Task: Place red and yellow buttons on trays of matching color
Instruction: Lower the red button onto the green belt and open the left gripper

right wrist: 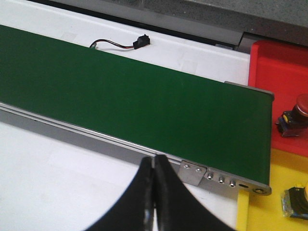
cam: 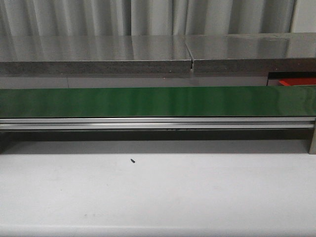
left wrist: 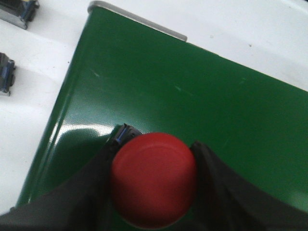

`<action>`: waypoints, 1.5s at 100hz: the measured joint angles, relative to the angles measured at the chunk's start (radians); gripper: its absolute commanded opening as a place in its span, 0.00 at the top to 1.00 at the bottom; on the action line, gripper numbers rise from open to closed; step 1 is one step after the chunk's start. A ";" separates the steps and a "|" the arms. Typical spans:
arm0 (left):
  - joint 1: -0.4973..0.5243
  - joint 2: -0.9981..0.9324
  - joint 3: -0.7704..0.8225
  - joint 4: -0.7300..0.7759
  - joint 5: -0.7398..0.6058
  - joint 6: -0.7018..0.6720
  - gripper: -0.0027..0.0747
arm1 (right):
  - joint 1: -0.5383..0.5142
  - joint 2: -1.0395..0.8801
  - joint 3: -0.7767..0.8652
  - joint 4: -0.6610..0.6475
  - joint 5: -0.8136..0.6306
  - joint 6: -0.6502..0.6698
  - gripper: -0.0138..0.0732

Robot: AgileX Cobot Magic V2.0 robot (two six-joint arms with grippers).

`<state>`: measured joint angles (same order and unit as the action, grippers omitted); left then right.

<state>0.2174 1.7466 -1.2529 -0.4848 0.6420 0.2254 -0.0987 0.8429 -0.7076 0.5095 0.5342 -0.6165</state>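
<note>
In the left wrist view my left gripper is shut on a red button, its black fingers against both sides of the cap, held over the green conveyor belt. In the right wrist view my right gripper is shut and empty, over the white table beside the belt's metal rail. There a red tray holds a red button, and a yellow tray holds a button at the frame edge. Neither gripper shows in the front view, where a corner of the red tray peeks behind the belt.
Two small button bases lie on the white table beside the belt's end in the left wrist view. A black sensor with a cable lies behind the belt. A grey shelf runs behind the belt in the front view.
</note>
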 measured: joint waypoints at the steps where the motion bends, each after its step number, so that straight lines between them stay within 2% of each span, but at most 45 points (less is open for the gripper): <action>1: 0.000 0.000 0.000 -0.003 -0.001 0.003 0.57 | 0.000 0.000 0.000 0.000 0.000 0.000 0.92; 12: 0.000 0.002 0.000 -0.022 0.003 0.036 0.18 | 0.000 0.000 0.000 0.000 0.000 0.000 0.92; 19: 0.000 0.007 0.000 -0.043 0.009 0.058 0.04 | 0.000 0.000 0.000 0.000 0.000 0.000 0.92; 35: 0.000 0.009 -0.023 -0.119 0.035 0.119 0.12 | 0.000 0.000 0.000 0.000 0.000 0.000 0.92; 54: 0.000 -0.018 -0.116 -0.167 0.087 0.146 0.12 | 0.000 0.000 0.000 0.000 0.000 0.000 0.92; 75: 0.021 -0.063 -0.170 -0.144 0.108 0.153 0.12 | 0.000 0.000 0.000 0.000 0.000 0.000 0.92; 101: 0.178 -0.065 -0.137 -0.032 0.150 0.153 0.12 | 0.000 0.000 0.000 0.000 0.000 0.000 0.92; 128: 0.359 -0.054 -0.093 -0.012 0.134 0.153 0.12 | 0.000 0.000 0.000 0.002 0.000 0.000 0.92; 150: 0.408 0.017 -0.093 -0.009 0.093 0.153 0.12 | 0.000 0.000 0.000 0.002 0.000 0.000 0.92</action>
<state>0.6256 1.7641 -1.3464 -0.4941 0.7348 0.3788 -0.0987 0.8429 -0.7076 0.5112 0.5342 -0.6165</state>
